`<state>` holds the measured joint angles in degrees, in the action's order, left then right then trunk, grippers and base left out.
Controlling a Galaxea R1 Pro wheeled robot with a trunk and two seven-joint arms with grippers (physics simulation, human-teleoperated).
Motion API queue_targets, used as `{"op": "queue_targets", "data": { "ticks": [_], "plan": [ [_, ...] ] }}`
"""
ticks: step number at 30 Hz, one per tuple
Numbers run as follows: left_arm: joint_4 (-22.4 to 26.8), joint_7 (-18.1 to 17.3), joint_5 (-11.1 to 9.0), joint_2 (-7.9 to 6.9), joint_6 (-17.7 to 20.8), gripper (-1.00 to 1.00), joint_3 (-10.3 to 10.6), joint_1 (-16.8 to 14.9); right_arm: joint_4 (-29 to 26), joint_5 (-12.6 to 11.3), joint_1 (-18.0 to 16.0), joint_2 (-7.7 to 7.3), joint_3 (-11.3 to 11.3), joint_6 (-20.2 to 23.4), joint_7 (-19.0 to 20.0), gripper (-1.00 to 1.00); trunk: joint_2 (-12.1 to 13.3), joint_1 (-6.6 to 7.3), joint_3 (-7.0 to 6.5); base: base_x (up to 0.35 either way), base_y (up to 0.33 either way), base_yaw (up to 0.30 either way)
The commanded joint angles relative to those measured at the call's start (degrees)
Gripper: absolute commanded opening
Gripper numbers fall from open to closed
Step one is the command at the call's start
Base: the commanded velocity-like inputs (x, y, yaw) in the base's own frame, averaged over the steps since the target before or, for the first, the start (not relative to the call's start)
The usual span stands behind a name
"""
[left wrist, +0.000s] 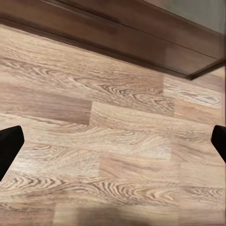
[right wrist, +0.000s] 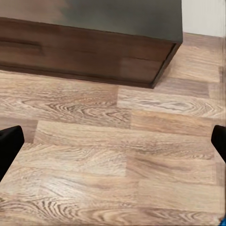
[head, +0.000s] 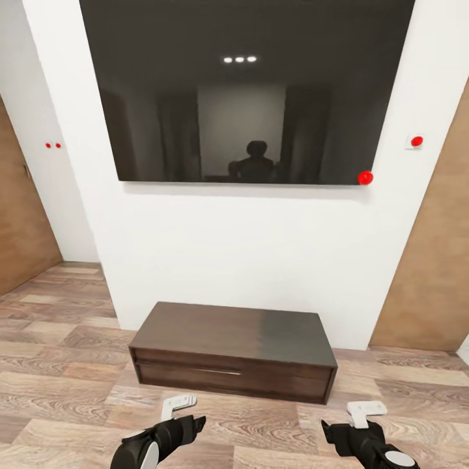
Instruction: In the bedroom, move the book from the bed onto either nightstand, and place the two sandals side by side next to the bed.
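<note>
I hold my left gripper (head: 179, 405) and right gripper (head: 366, 410) low, wide open and empty, just short of the long dark console (head: 234, 352) under the wall screen (head: 247, 91), carrying nothing because book, bed and sandals lie elsewhere, unseen from here.

Both arms are showing black, rounded housings with pale grey-white panels near the wrists; the left gripper (head: 180, 405) and right gripper (head: 366, 410) are wearing black fingers.
</note>
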<state>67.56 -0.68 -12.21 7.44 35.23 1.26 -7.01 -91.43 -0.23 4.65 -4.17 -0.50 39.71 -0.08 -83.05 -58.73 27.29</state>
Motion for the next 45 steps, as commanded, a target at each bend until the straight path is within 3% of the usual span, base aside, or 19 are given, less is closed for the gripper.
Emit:
{"op": "queue_targets", "data": {
  "ticks": [1, 13, 27, 31, 34, 35, 38, 40, 41, 42, 43, 45],
  "plan": [
    [0.05, -0.06, -0.10, 0.02, 0.28, 1.00, -0.04, -0.03, -0.07, -0.02, -0.03, 0.00, -0.10, 0.47, -0.01, 1.00, -0.03, 0.00, 0.05, -0.009, 0.015, -0.262],
    [0.03, -0.08, -0.10, 0.06, 0.28, 1.00, 0.12, -0.03, 0.17, -0.16, -0.57, -0.33, -1.08, 1.44, -0.01, 1.00, -0.03, 0.00, 0.05, -0.002, 0.003, -0.262],
    [-0.86, 0.27, -0.10, -0.13, 0.23, 1.00, 3.64, -0.03, 0.26, -0.23, -0.71, -0.53, -1.16, 1.51, -0.01, 1.00, -0.03, 0.00, 0.05, 0.000, 0.000, -0.262],
    [-1.07, 0.32, -0.10, -0.07, 0.20, 1.00, 3.95, -0.03, 1.31, -0.18, -1.83, -0.57, -2.63, 1.67, -0.01, 1.00, -0.03, 0.00, 0.05, 0.000, 0.000, -0.262],
    [-1.09, 0.34, -0.10, -0.01, 0.21, 1.00, 4.04, -0.04, 3.33, -0.15, -3.43, -0.57, -4.08, 2.07, -0.01, 1.00, -0.03, 0.00, 0.05, 0.000, 0.000, -0.262],
    [-1.10, 0.45, -0.13, 0.10, 0.26, 1.00, 4.16, -0.10, 6.64, -0.15, -6.05, -0.66, -5.19, 2.31, -0.01, 1.00, -0.03, 0.00, 0.05, 0.000, 0.000, -0.262],
    [-1.08, 0.50, -0.17, 0.19, 0.30, 1.00, 4.27, -0.13, 9.51, -0.17, -8.01, -0.94, -5.93, 2.39, -0.01, 1.00, -0.03, 0.00, 0.05, 0.000, 0.000, -0.262],
    [-1.01, 0.55, -0.24, 0.28, 0.40, 1.00, 4.35, -0.16, 12.46, -0.20, -9.72, -1.67, -6.57, 2.40, 0.01, 1.00, -0.03, 0.00, 0.05, 0.000, 0.000, -0.262],
    [-0.79, 0.78, -0.13, 0.71, 0.72, 1.00, 4.89, -0.28, 16.11, -0.29, -11.28, -2.96, -7.15, 2.27, 0.12, 1.00, -0.03, 0.00, 0.05, 0.000, 0.000, -0.262],
    [-0.79, 0.78, -0.13, 0.71, 0.72, 1.00, 4.89, -0.28, 16.11, -0.29, -11.28, -2.96, -7.15, 2.27, 0.12, 1.00, -0.03, 0.00, 0.05, 0.000, 0.000, -0.262],
    [-0.56, 2.40, -0.08, 0.93, 0.89, 1.00, 6.56, -0.37, 18.22, -0.34, -12.17, -3.77, -7.45, 2.10, 0.18, 1.00, -0.03, 0.00, 0.05, 0.000, 0.000, -0.262],
    [-0.52, 3.37, -0.14, 0.98, 0.92, 1.00, 7.17, -0.41, 18.77, -0.35, -12.44, -3.98, -7.51, 2.07, 0.20, 1.00, -0.03, 0.00, 0.05, 0.000, 0.000, -0.262]
  ]
}}
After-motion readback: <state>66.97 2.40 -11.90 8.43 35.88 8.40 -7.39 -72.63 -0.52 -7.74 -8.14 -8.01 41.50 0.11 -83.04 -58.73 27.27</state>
